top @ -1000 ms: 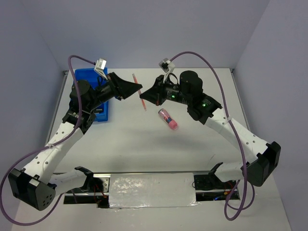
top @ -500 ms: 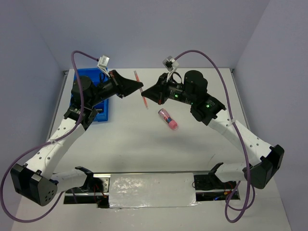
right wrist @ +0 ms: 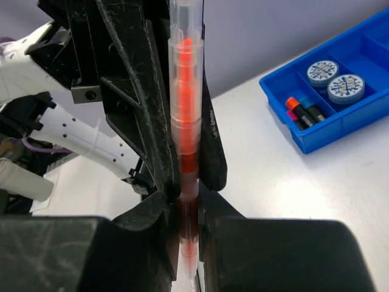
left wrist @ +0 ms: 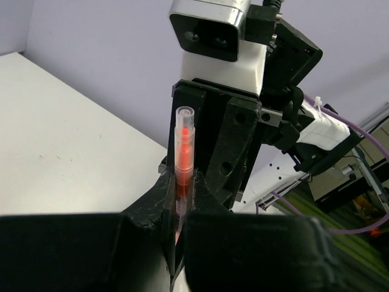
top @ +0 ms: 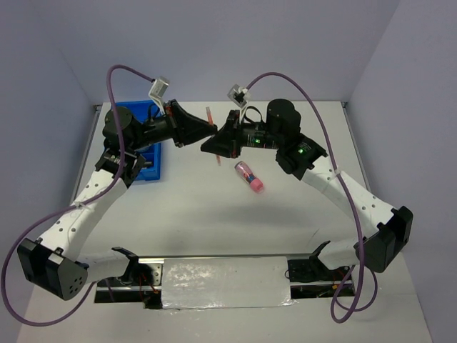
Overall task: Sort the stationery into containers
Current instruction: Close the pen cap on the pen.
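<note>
Orange stick (right wrist: 185, 103) pinched at once by both claws above the white worktop (top: 214, 214), near its far middle. The left claw (left wrist: 179, 201) is closed tight on the upper part of the stick, its clear-capped end standing above the fingers. The right claw (right wrist: 187, 201) is closed just as tight on it from the opposite side, the two claws meeting nose to nose in the overhead view.

At the far left corner of the worktop sits the blue tray (right wrist: 316, 143), divided into compartments and partly hidden overhead by the left arm. One compartment holds two round blue-white discs (right wrist: 320, 71) side by side. The next compartment holds stubby black highlighters (right wrist: 304, 114), one with an orange cap, lying close together; the other cap colours are hard to tell. What the remaining compartments hold cannot be seen.

A pink-capped tube (top: 249, 176) lies on the worktop, well apart from the tray, just below the right claw.
</note>
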Motion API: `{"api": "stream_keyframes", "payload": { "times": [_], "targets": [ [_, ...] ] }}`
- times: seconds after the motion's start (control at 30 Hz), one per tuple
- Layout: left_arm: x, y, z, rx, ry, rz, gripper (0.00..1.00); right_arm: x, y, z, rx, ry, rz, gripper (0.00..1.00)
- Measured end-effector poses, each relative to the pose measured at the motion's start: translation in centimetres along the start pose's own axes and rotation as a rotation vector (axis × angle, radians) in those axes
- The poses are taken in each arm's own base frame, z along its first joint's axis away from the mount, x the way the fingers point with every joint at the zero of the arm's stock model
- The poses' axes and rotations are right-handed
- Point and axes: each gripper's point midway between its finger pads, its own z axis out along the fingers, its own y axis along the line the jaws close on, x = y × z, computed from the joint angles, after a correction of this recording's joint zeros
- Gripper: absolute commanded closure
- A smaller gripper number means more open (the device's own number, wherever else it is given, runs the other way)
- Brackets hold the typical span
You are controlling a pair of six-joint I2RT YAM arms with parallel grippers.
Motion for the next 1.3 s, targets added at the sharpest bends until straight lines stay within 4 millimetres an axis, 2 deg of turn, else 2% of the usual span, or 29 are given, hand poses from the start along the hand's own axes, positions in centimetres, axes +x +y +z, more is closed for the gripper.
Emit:
{"api": "stream_keyframes", "payload": {
  "times": [0.03,0.07,0.1,0.13,0.17,0.2,0.27,0.43,0.63,0.77,0.93,1.03,1.07,1.3],
  "targets": [
    [-0.1,-0.1,0.0,0.005,-0.001,0.010,0.94,-0.1,0.2,0.0,-0.010,0.000,-0.004,1.00],
    [-0.1,-0.3,0.0,0.009,0.001,0.015,0.85,-0.2,0.2,0.0,-0.011,-0.002,-0.007,1.00],
    [-0.2,-0.3,0.0,0.012,0.003,0.023,0.57,-0.2,0.3,0.0,-0.013,-0.004,-0.009,1.00],
    [-0.2,-0.3,0.0,0.011,0.004,0.036,0.47,-0.3,0.4,0.0,-0.018,-0.004,-0.011,1.00],
    [-0.2,-0.5,0.0,0.011,0.008,0.035,0.32,-0.3,0.4,0.0,-0.020,-0.005,-0.014,1.00],
    [-0.3,-0.6,0.0,0.011,0.010,0.043,0.24,-0.2,0.3,0.0,-0.017,-0.004,-0.013,1.00],
    [-0.7,-0.9,0.0,0.010,0.015,0.055,0.18,-0.1,0.2,0.0,-0.012,-0.004,-0.009,1.00],
    [-2.5,-1.4,-0.2,-0.019,-0.011,0.105,0.25,-0.2,0.0,0.0,-0.003,-0.007,-0.008,1.00],
    [-4.6,-0.3,-0.9,-0.078,-0.065,0.124,0.40,0.0,0.4,0.0,-0.022,0.001,-0.005,1.00],
    [-4.5,0.6,-0.6,-0.091,-0.063,0.108,0.49,0.1,0.6,-0.1,-0.033,0.008,-0.005,1.00],
    [-4.6,0.9,-0.2,-0.080,-0.071,0.092,0.52,0.4,0.6,-0.1,-0.035,0.020,0.001,1.00],
    [-5.0,0.6,-0.2,-0.064,-0.083,0.088,0.62,0.6,0.5,-0.2,-0.034,0.026,-0.001,1.00],
    [-5.1,0.4,-0.1,-0.058,-0.086,0.092,0.71,0.7,0.5,-0.2,-0.032,0.029,0.000,1.00],
    [-5.0,0.2,-0.1,-0.035,-0.077,0.084,0.88,1.1,0.2,-0.1,-0.024,0.049,0.006,1.00]
  ]
}}
